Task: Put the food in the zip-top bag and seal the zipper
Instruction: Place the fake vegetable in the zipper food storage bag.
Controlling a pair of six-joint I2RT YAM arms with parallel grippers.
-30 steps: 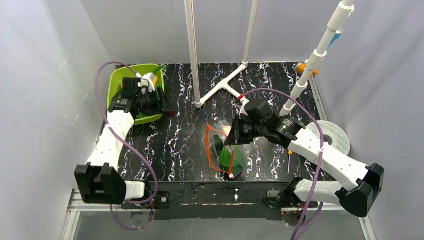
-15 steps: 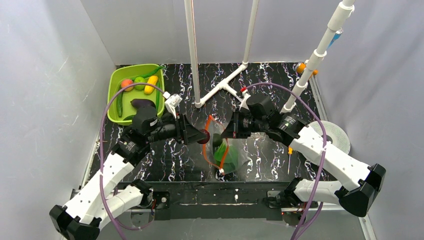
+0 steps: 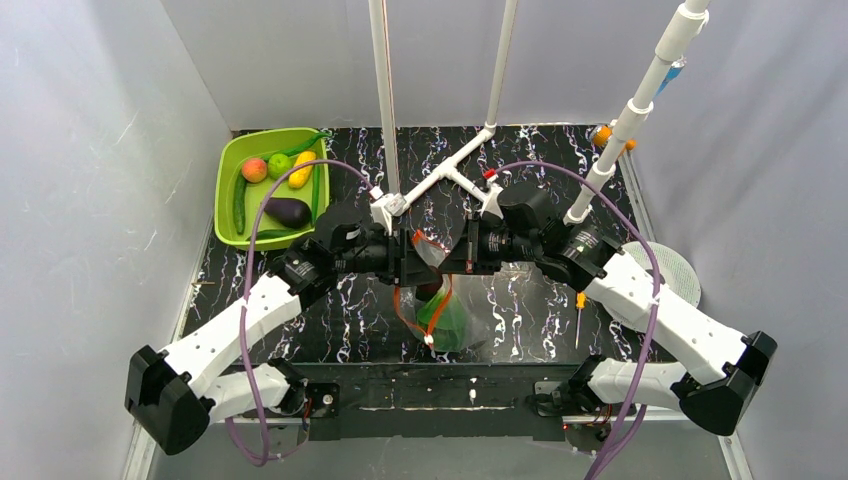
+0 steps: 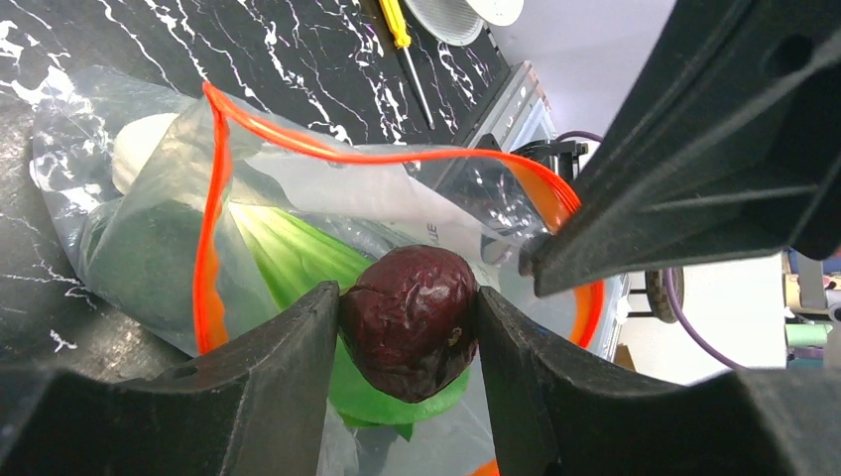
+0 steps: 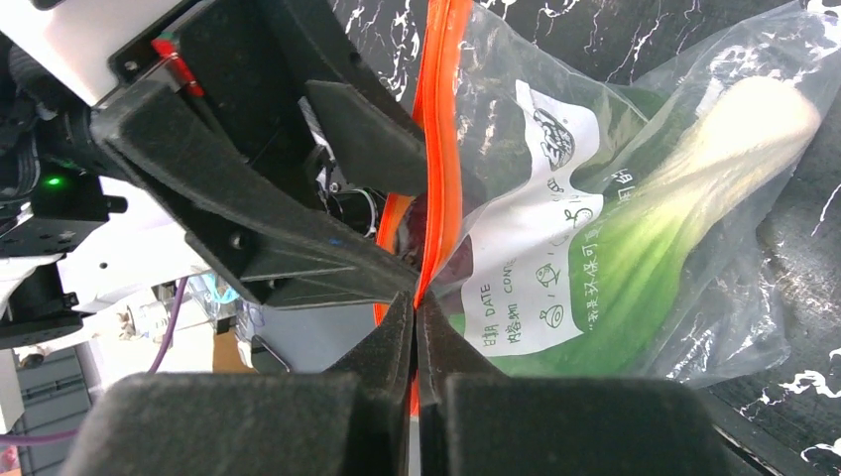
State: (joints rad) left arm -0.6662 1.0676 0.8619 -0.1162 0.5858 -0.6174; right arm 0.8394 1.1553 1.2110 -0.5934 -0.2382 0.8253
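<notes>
green bin (image 3: 224,196) rear-left | screwdriver (image 3: 578,320) right | white disc (image 3: 676,270) right edge

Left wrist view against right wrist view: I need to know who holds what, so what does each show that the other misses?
Left wrist only: a dark red wrinkled fruit clamped in the left pincer, plus a yellow-handled screwdriver. Right wrist only: the right pincer shut on the zipper, and the printed label on the clear bag. Both: that bag, open-mouthed, with the leafy green vegetable inside.
</notes>
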